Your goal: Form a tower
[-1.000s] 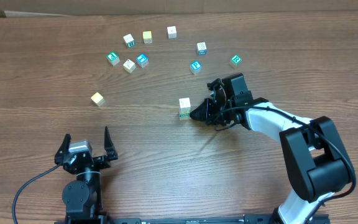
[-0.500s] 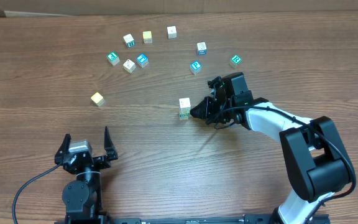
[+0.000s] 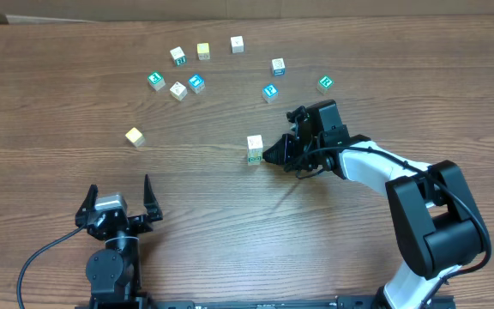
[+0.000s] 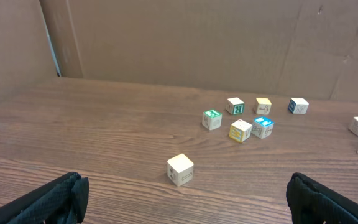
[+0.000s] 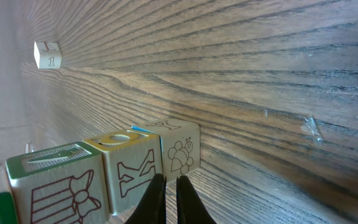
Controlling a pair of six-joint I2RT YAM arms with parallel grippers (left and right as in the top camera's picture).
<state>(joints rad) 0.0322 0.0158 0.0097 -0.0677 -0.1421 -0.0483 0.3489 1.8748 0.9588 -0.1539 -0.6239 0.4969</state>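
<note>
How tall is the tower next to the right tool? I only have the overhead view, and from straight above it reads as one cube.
Observer: The right wrist view catches the tower from the side. At least three cubes sit in one line, and more may be cut off by the frame edge.
Operator: And is the right tool open around it or closed?
Observer: Shut. The right tool has its fingertips almost together, in front of the join between the bug-print cube and its neighbour. Whether they touch the wood I cannot tell.
</note>
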